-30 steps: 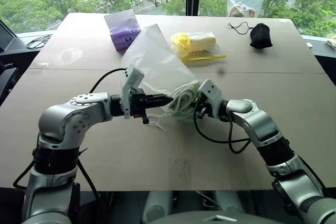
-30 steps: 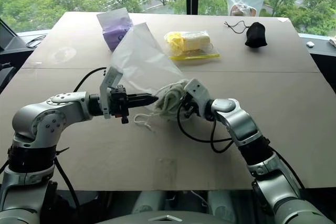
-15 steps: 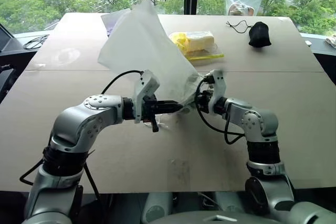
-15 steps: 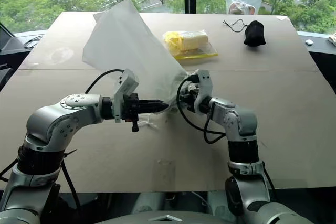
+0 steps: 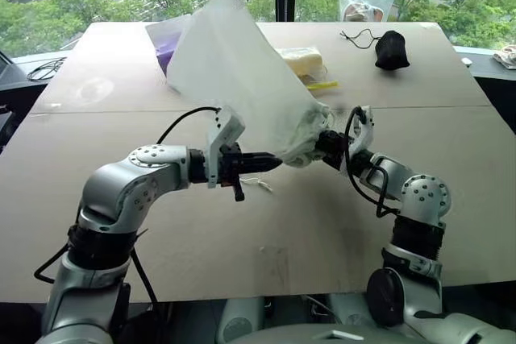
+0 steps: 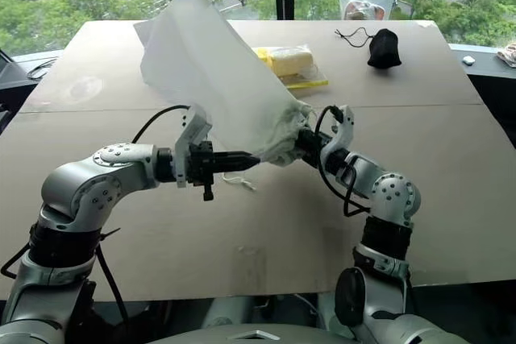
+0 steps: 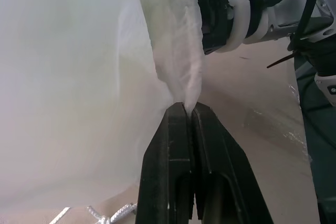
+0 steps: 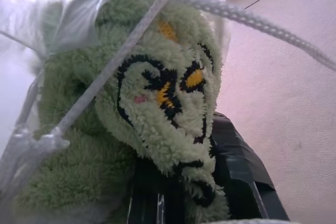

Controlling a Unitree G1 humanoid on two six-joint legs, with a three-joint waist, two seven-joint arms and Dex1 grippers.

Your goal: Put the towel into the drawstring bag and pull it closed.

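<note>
Here the drawstring bag hung in the air above the counter, its wide translucent body fanned up and back while its gathered mouth pointed down between the two arms. The left tool had its black fingers pressed together on a pinch of the bag's thin fabric at the mouth, as the left wrist view showed, with a loose end of white cord trailing just below it. Directly opposite, the right tool met the same bunched mouth from the other side, clamped on the towel. That pale green fluffy cloth, stitched with a black and yellow pattern, sat against the right tool's fingers, half under the bag's fabric and crossed by a drawstring cord. So the towel lay at the bag's opening, touching the right tool and just beside the left. Farther back on the counter rested a purple packet, a yellow item in clear plastic and a small black pouch.
</note>
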